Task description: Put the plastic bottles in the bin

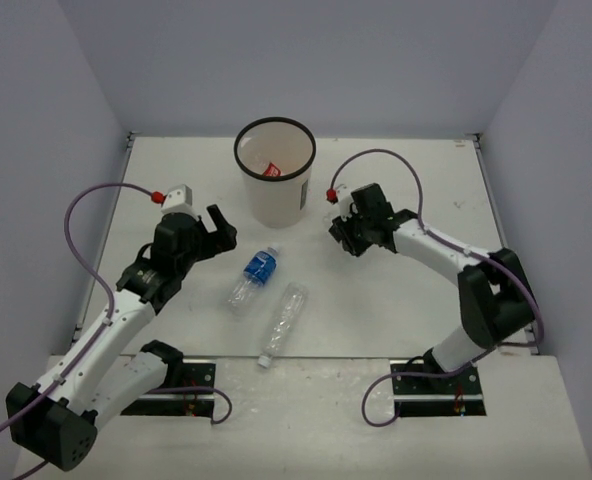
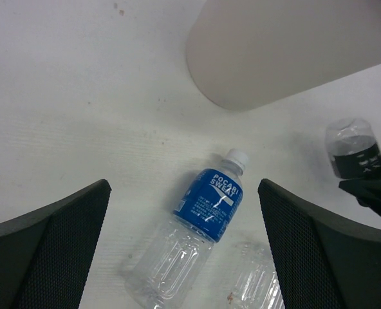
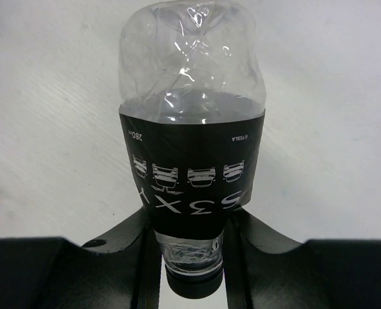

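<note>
The white bin (image 1: 276,205) with a black rim stands at the back centre, and a red-labelled bottle (image 1: 274,170) lies inside it. My right gripper (image 3: 190,252) is shut on the neck of the small black-labelled bottle (image 3: 190,168), just right of the bin; in the top view that gripper (image 1: 344,228) is low over the table. A blue-labelled bottle (image 1: 257,274) and a clear unlabelled bottle (image 1: 283,320) lie on the table in the middle. My left gripper (image 1: 219,232) hangs open above the blue-labelled bottle (image 2: 206,219), nothing between its fingers (image 2: 62,238).
The table has walls at the back and both sides. Cables loop from both arms. In the left wrist view the bin's wall (image 2: 274,51) fills the top right, and the black-labelled bottle (image 2: 353,149) shows at the right edge.
</note>
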Robot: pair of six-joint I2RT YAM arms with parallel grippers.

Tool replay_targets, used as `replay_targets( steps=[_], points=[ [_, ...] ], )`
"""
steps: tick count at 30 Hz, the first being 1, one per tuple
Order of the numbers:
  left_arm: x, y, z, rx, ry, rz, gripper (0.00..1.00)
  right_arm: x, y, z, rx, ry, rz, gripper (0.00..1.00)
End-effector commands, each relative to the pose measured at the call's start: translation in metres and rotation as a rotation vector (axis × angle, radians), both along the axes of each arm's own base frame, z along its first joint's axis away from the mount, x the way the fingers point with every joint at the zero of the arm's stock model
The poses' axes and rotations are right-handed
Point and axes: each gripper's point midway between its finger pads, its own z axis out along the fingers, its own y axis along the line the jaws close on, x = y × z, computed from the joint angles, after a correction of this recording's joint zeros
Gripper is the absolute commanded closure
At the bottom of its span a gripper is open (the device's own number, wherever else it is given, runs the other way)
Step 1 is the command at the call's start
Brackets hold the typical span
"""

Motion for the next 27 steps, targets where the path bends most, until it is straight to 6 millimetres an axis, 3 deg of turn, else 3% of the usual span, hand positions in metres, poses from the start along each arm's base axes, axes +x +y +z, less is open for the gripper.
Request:
replay_targets(
  steps=[1,2,3,5,7,9,15,16,17,21,22,24,27],
  points=[
    [-0.001,-0.015,-0.005,-0.055,0.003,-0.060,0.00,0.027,-0.015,0.112,0.100,-0.248,-0.245,0.99],
    [-0.003,-0.014,-0.010,-0.054,0.013,-0.061,0.00,0.029,-0.017,0.133,0.129,-0.260,-0.303,0.99],
    [-0.004,-0.014,-0.015,-0.054,0.024,-0.061,0.00,0.039,-0.016,0.173,0.182,-0.320,-0.354,0.99],
    [-0.006,-0.015,-0.023,-0.055,0.047,-0.063,0.00,0.040,-0.011,0.201,0.219,-0.330,-0.363,0.98],
    [-0.007,-0.018,-0.029,-0.061,0.065,-0.077,0.00,0.050,0.004,0.235,0.284,-0.364,-0.342,0.96],
    [-0.010,-0.026,-0.036,-0.082,0.094,-0.108,0.00,0.062,0.033,0.291,0.367,-0.423,-0.293,0.91],
    [-0.022,-0.043,-0.050,-0.109,0.133,-0.227,0.00,0.089,0.091,0.310,0.337,-0.416,-0.233,0.86],
    [-0.025,-0.045,-0.054,-0.111,0.145,-0.243,0.00,0.094,0.104,0.314,0.360,-0.414,-0.225,0.82],
    [-0.027,-0.048,-0.055,-0.113,0.147,-0.266,0.00,0.098,0.114,0.302,0.357,-0.386,-0.214,0.71],
    [-0.031,-0.051,-0.065,-0.106,0.184,-0.302,0.00,0.107,0.140,0.303,0.433,-0.391,-0.177,0.41],
    [-0.031,-0.051,-0.071,-0.099,0.201,-0.297,0.00,0.106,0.146,0.309,0.456,-0.397,-0.167,0.29],
    [-0.033,-0.051,-0.078,-0.094,0.226,-0.298,0.00,0.108,0.153,0.317,0.480,-0.414,-0.156,0.16],
    [-0.034,-0.052,-0.081,-0.088,0.239,-0.307,0.00,0.109,0.154,0.323,0.479,-0.446,-0.146,0.04]
  ],
)
